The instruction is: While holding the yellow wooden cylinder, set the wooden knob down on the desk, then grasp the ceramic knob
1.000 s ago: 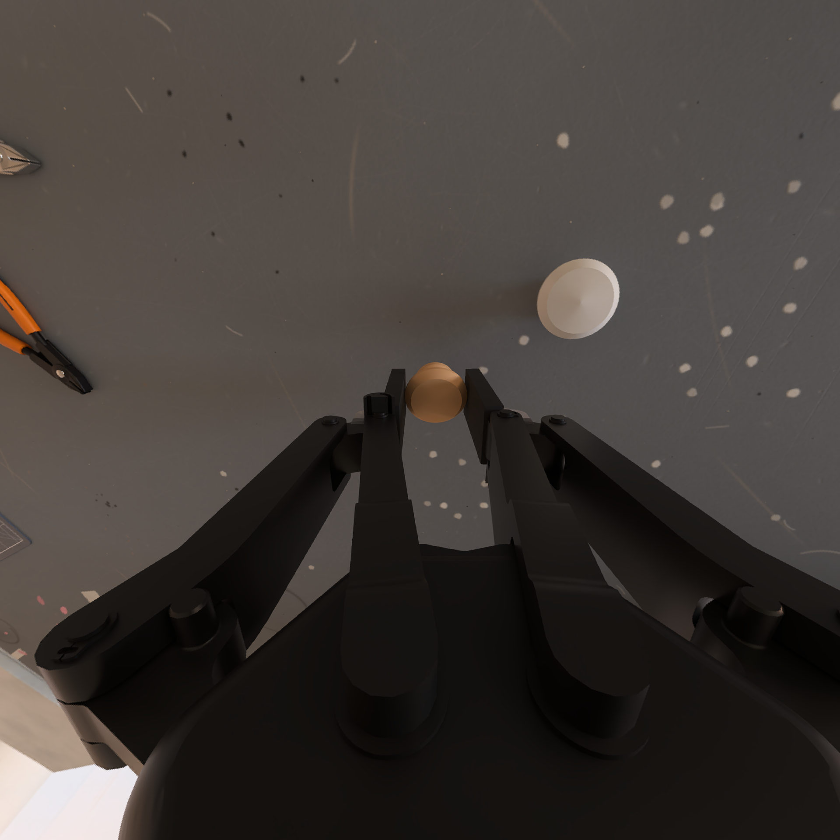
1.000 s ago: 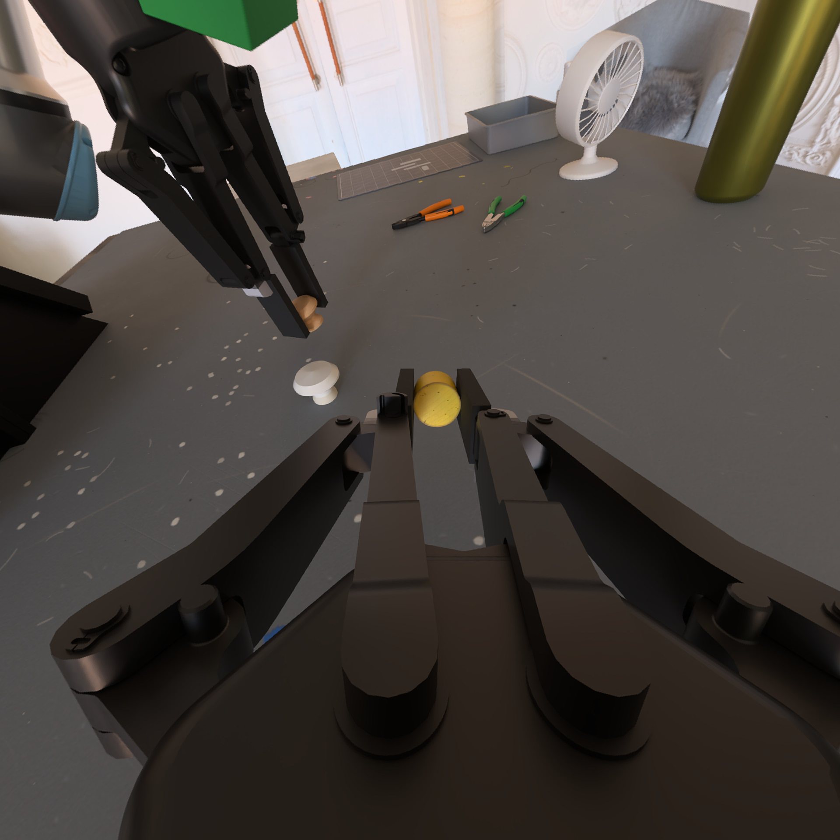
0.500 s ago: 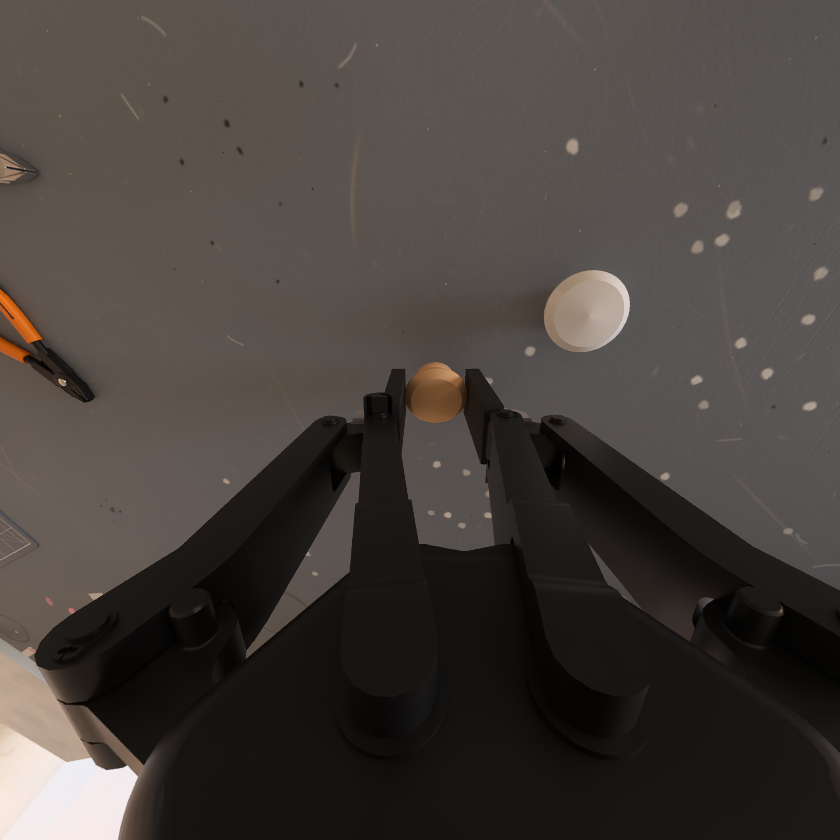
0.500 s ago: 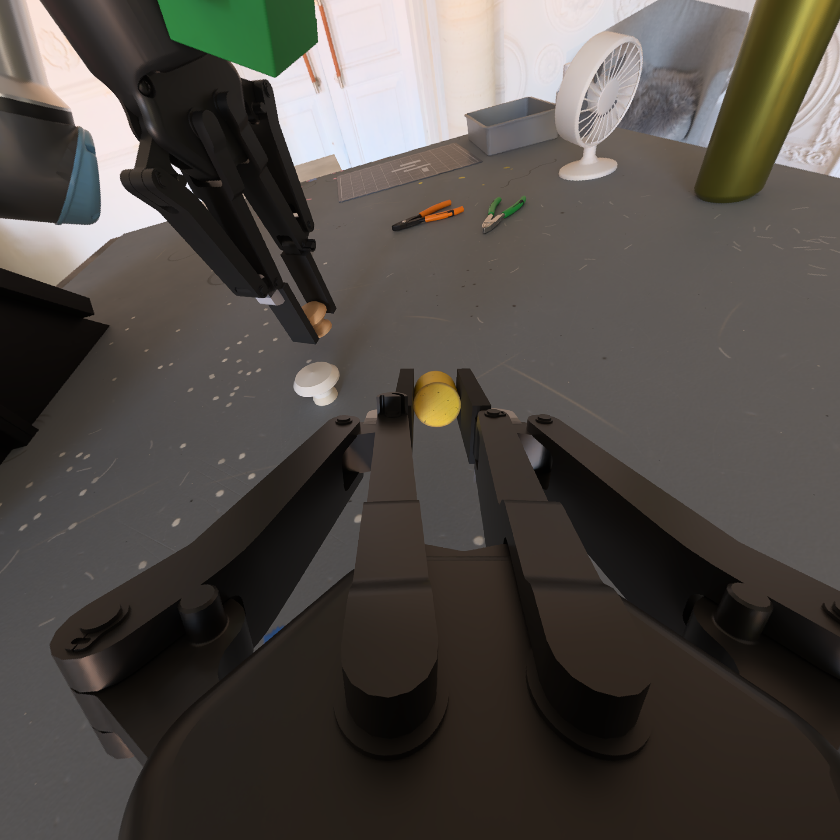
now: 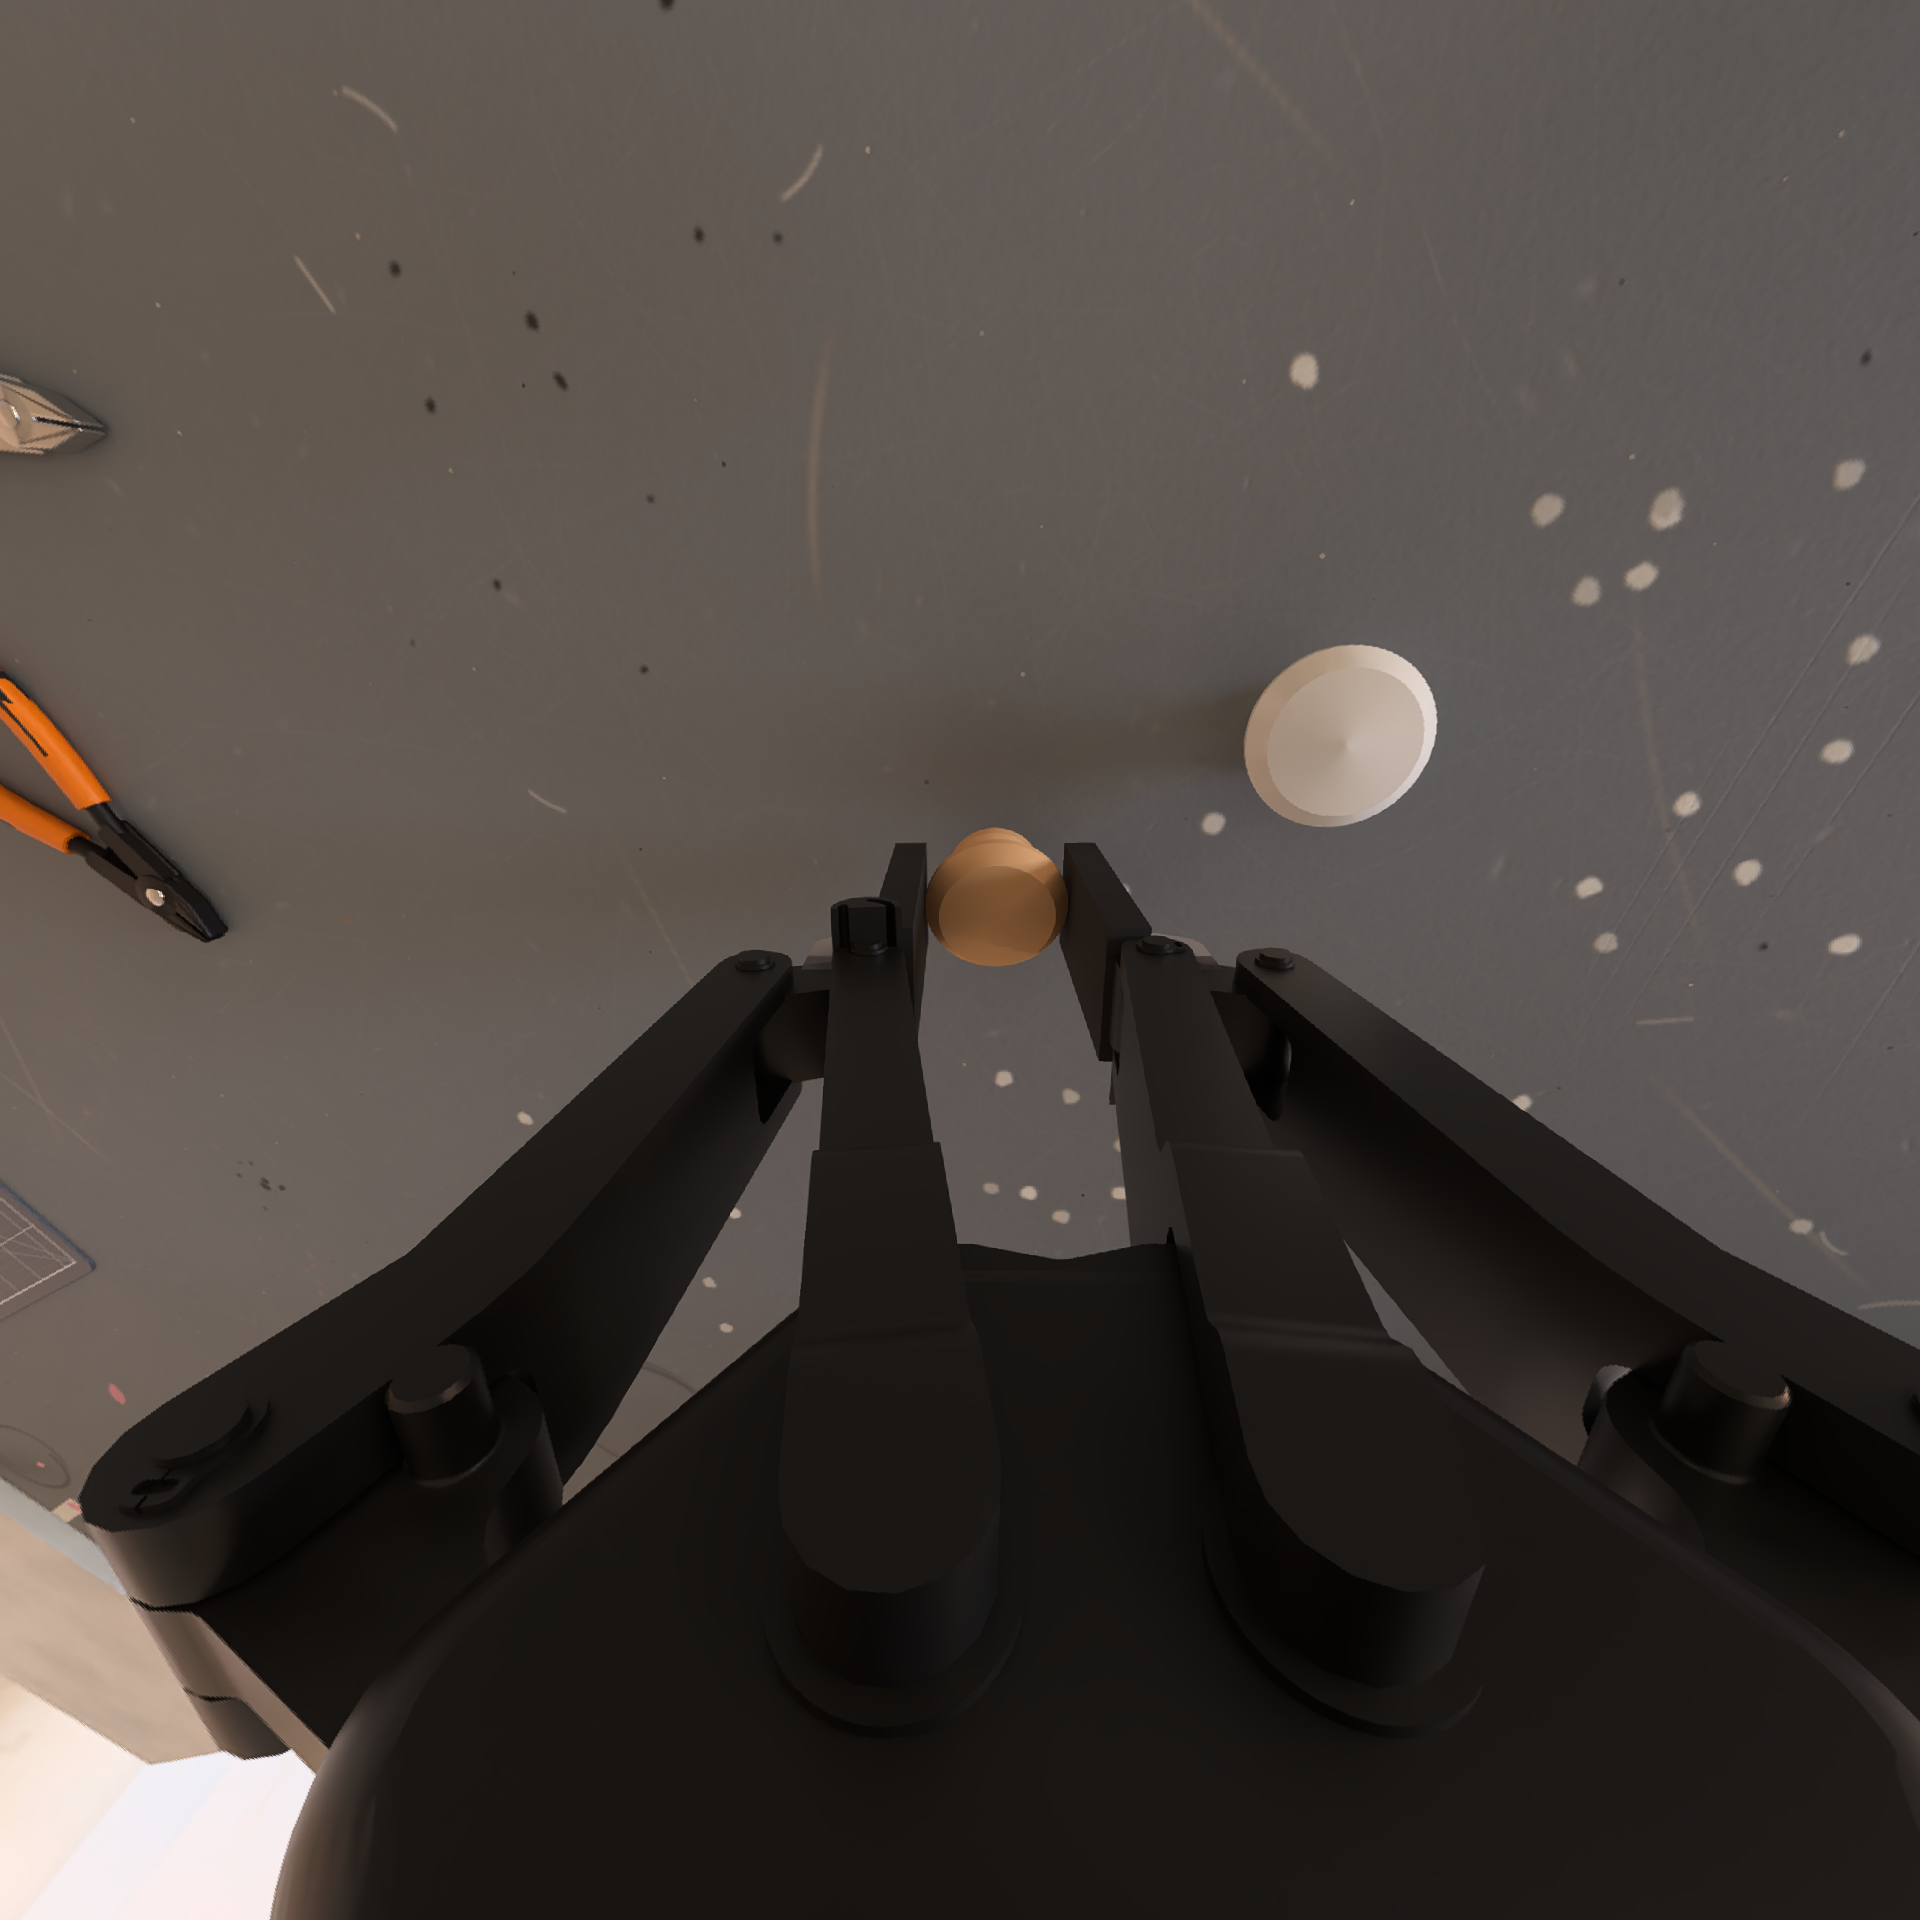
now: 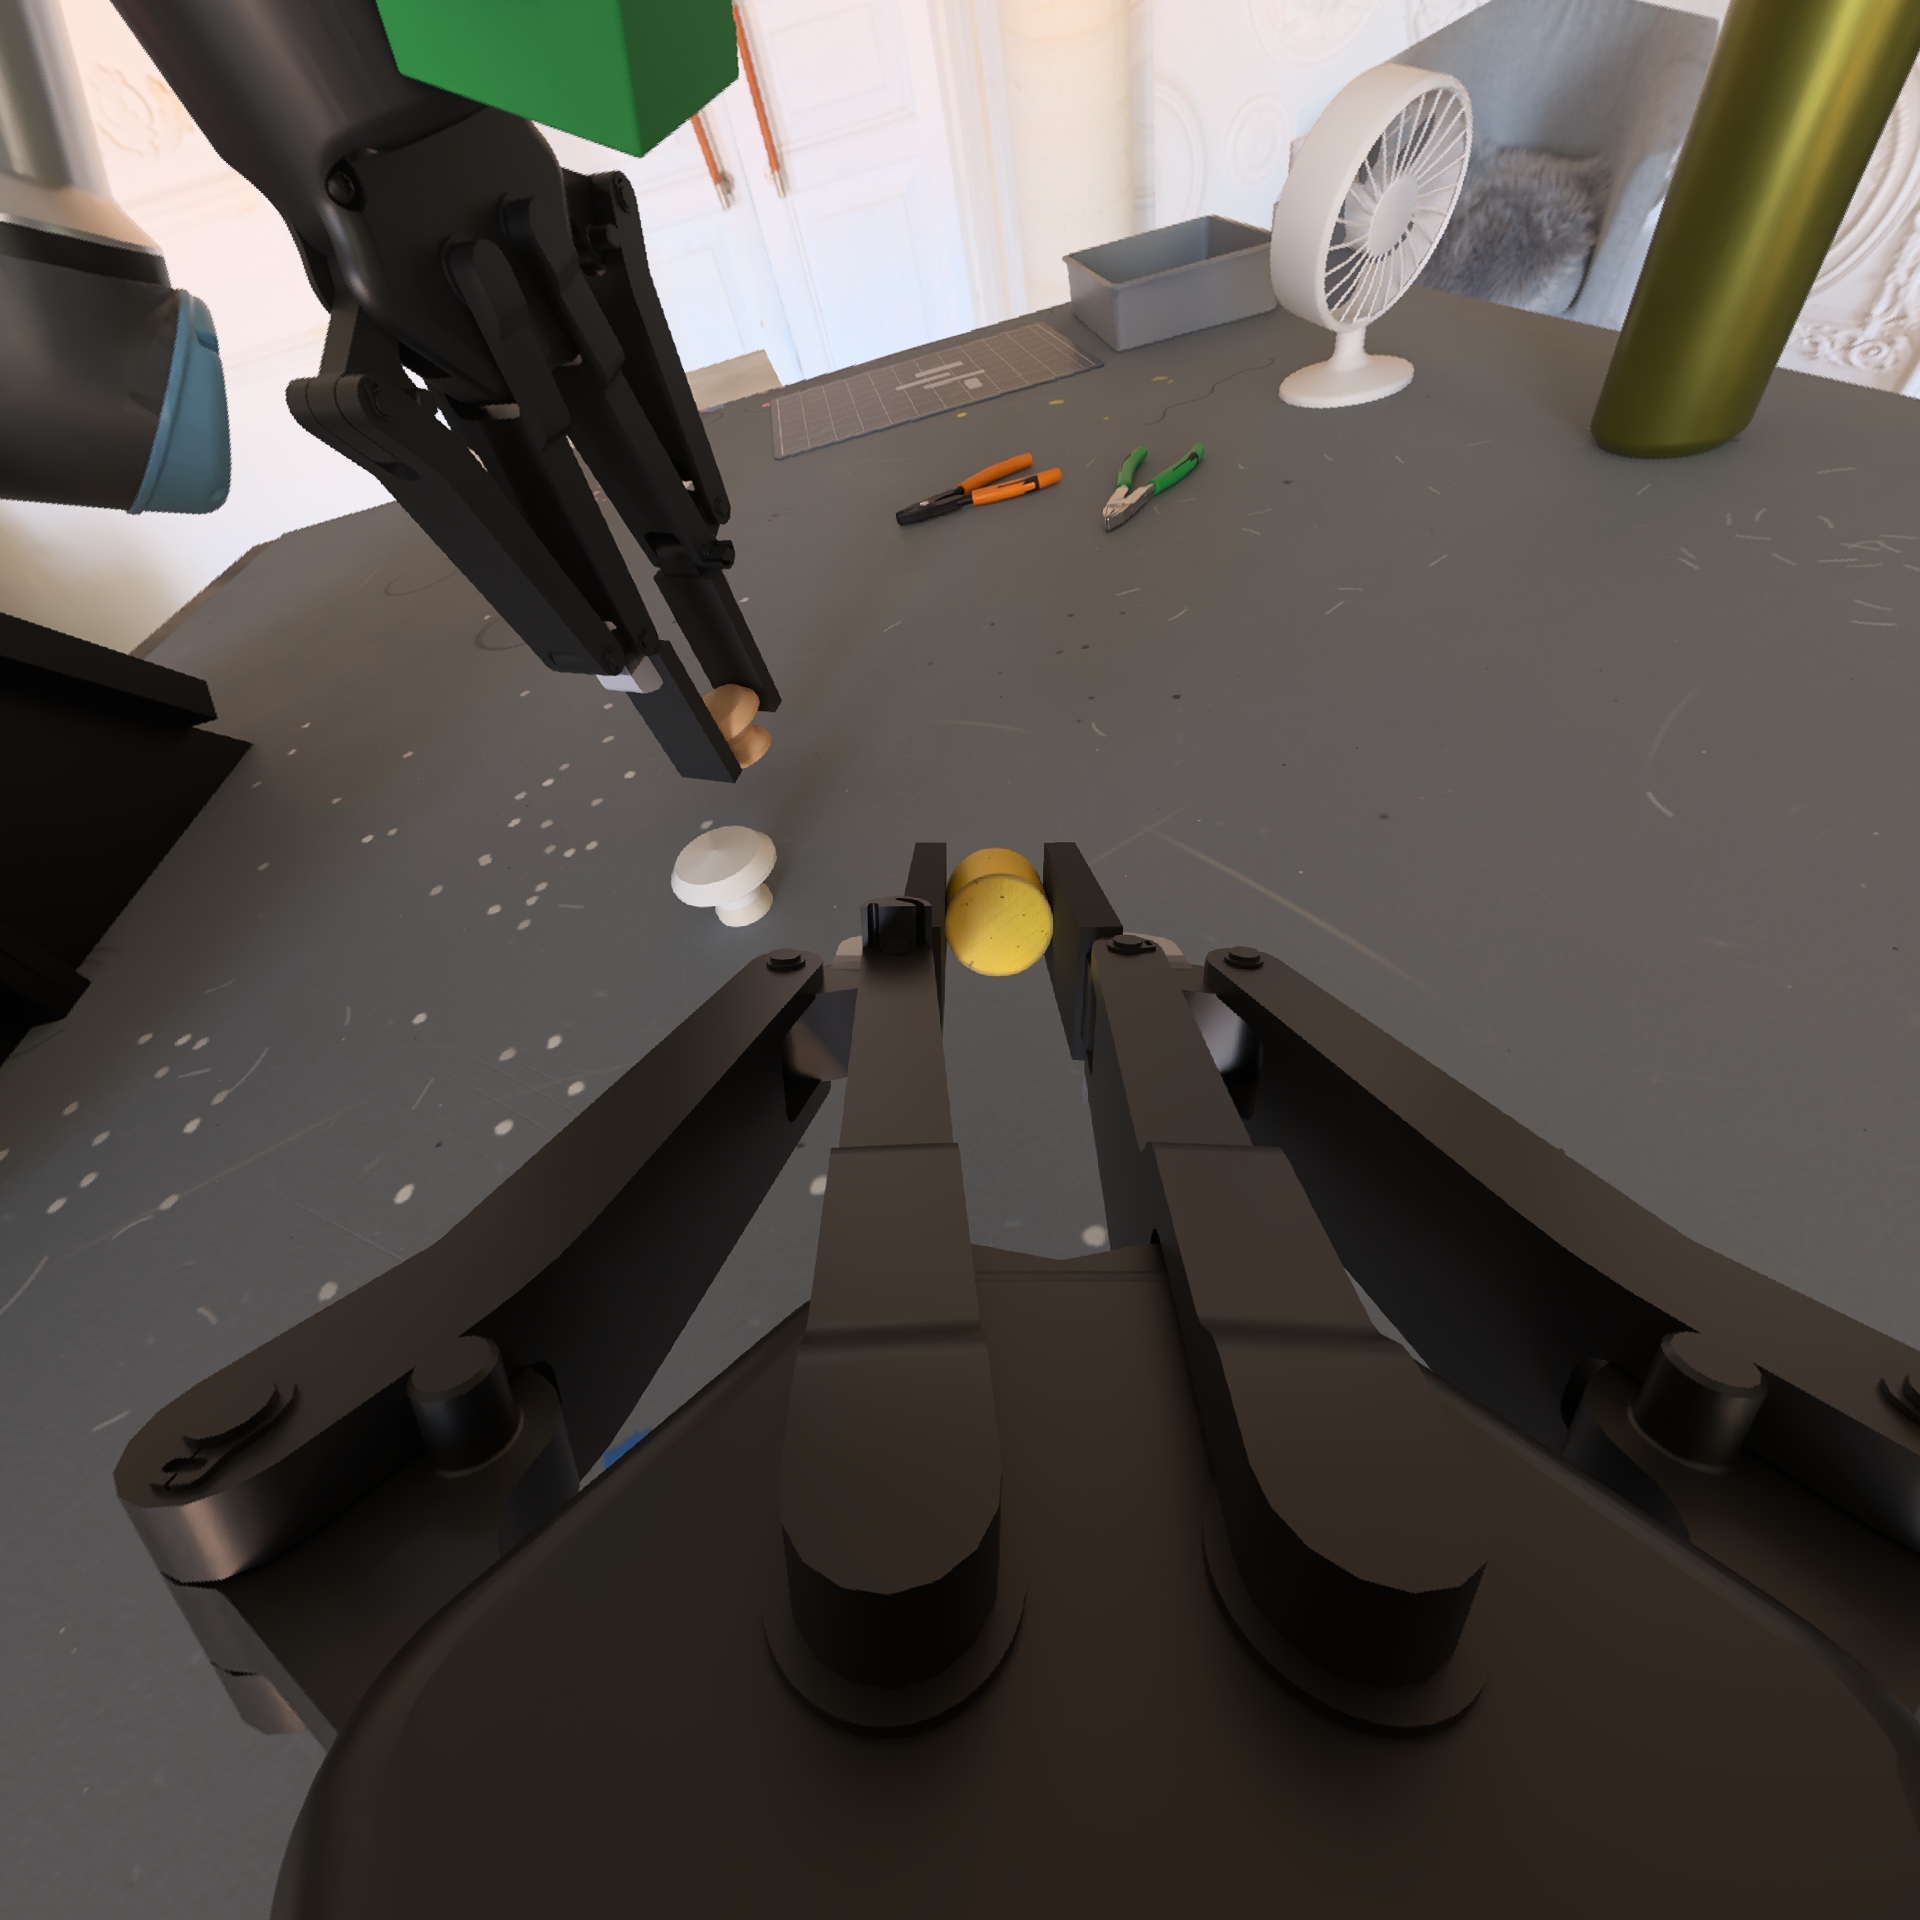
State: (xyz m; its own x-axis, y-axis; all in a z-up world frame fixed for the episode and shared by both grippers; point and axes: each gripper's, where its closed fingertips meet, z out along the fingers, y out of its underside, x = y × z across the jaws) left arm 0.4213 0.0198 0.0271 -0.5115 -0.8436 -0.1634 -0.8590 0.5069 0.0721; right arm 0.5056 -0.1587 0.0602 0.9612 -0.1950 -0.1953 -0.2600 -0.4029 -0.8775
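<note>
Tan wooden knob (image 5: 995, 904); white ceramic knob (image 5: 1340, 736); yellow wooden cylinder (image 6: 1000, 914); speckled grey desk (image 5: 935, 468)

No readable text; cutting mat (image 6: 935, 387) markings too blurred.

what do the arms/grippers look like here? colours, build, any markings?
Both grippers, left gripper and right gripper, are matte black: two slim flat-padded fingers on curved outer links with round pivot pins and screws. Right wrist view shows the left arm dark grey with a blue joint ring, a green block above its wrist. No cables or markings visible.
</note>
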